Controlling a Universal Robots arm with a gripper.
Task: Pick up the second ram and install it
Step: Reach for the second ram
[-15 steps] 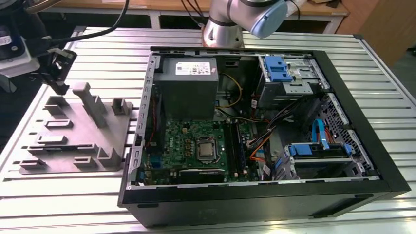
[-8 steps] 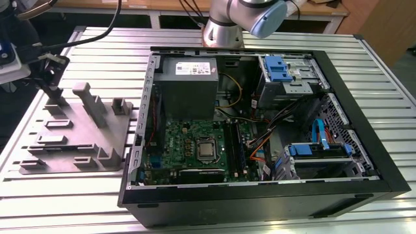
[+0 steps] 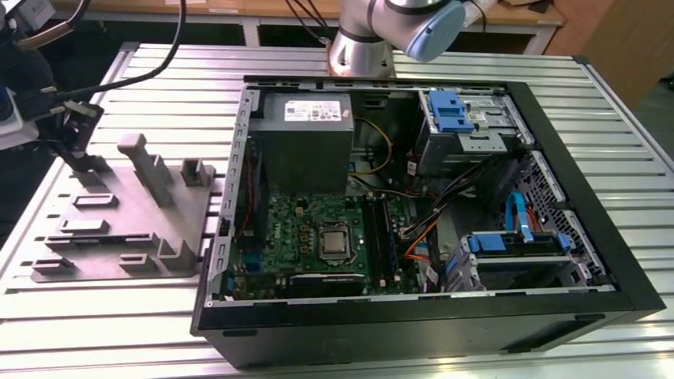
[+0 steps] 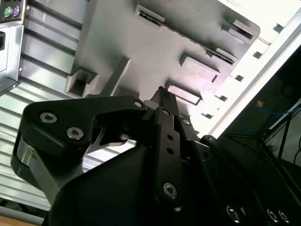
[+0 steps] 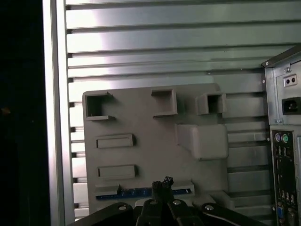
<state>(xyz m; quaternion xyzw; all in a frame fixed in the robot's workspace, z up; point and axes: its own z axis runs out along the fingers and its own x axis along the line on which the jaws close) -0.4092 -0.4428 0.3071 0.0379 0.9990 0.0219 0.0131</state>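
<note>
The second ram [image 5: 141, 192] is a thin dark blue-green stick. It stands on edge in a slot near the front of the grey fixture [image 5: 141, 117]. In the exterior view the second ram [image 3: 90, 238] shows as a dark line on the fixture [image 3: 137, 237], at that view's left. My gripper [image 5: 162, 182] hangs above the stick with its fingertips pressed together and nothing between them. In the second wrist view the gripper [image 4: 160, 93] is clearly above the fixture [image 4: 141, 42]. The exterior view has the gripper [image 3: 84, 162] over the fixture's far-left part.
The open computer case [image 3: 589, 260] lies at the exterior view's right. Inside it are the green motherboard [image 3: 305, 229], long black slots [image 3: 377, 237] and the grey power supply [image 3: 305, 138]. The case's rear panel [image 5: 284, 141] borders the fixture. Tall grey posts [image 3: 142, 166] rise from the fixture.
</note>
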